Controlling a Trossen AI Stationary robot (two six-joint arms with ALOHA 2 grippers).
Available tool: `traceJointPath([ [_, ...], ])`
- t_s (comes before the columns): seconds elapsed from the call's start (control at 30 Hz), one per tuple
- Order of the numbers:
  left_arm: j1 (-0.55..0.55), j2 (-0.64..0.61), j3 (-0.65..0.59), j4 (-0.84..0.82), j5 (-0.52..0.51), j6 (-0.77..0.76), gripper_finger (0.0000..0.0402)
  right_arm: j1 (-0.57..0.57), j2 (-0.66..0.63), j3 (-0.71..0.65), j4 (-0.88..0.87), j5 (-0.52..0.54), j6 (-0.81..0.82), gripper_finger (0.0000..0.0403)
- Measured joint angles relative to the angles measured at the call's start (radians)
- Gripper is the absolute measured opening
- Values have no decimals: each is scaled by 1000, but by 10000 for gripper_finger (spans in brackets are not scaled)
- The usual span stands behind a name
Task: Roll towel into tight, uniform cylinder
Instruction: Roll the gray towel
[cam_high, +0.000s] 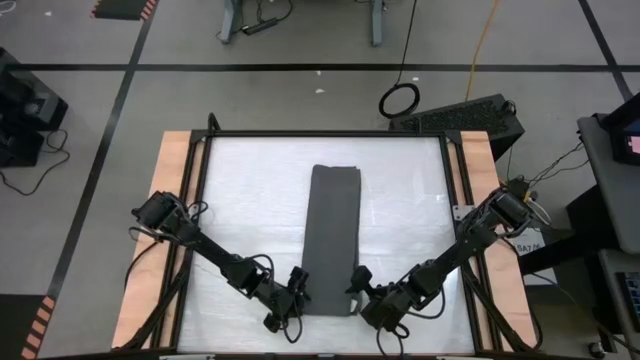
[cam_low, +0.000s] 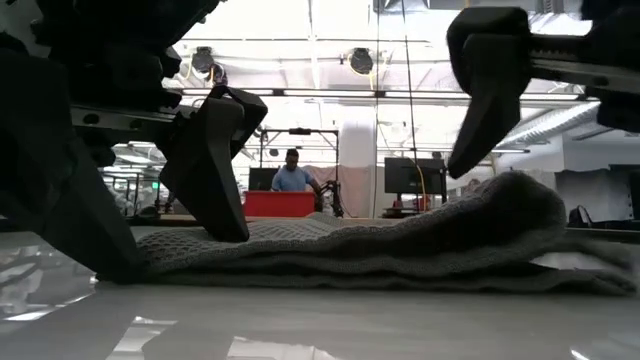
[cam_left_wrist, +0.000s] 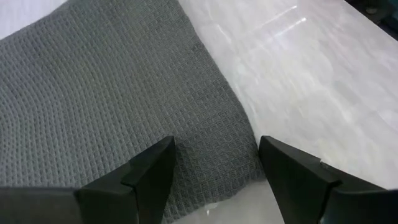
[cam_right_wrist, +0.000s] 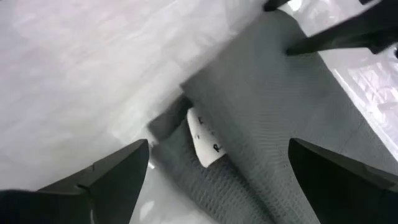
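Observation:
The dark grey towel (cam_high: 333, 235) lies folded into a long narrow strip down the middle of the white table (cam_high: 250, 200), with its short near end between my two grippers. My left gripper (cam_high: 297, 287) is open at the towel's near left corner (cam_left_wrist: 239, 168), one finger over the cloth and one over the bare table. My right gripper (cam_high: 357, 285) is open above the near right corner, where the white tag (cam_right_wrist: 205, 140) shows among the layers. In the low view the towel (cam_low: 400, 250) humps up under the right finger (cam_low: 480, 100), which hangs clear of it. My left gripper comes down from above and straddles the long left edge of the towel near its near corner (cam_left_wrist: 239, 168). One fingertip (cam_low: 225, 225) stands low at the cloth's top; I cannot tell whether it touches. The towel lies flat on the table.
The table has a dark frame with wooden side strips (cam_high: 175, 200). Bare white top lies left and right of the towel. In the room beyond, a person (cam_low: 293, 178) stands behind a red box, and a black case (cam_high: 470, 115) sits past the table's far right corner.

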Motion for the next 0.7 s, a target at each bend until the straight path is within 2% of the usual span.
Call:
traceJointPath([
  [0.17,1,0,0,7,0,0,244,0,17,1,27,-39,13,377],
  [0.53,1,0,0,10,0,-1,244,-35,78,1,131,-27,7,376],
  [0.6,1,0,0,10,0,-1,244,-39,83,2,129,-20,34,369],
  [0.7,1,0,0,11,-1,-1,244,-39,85,2,126,-11,70,334],
])
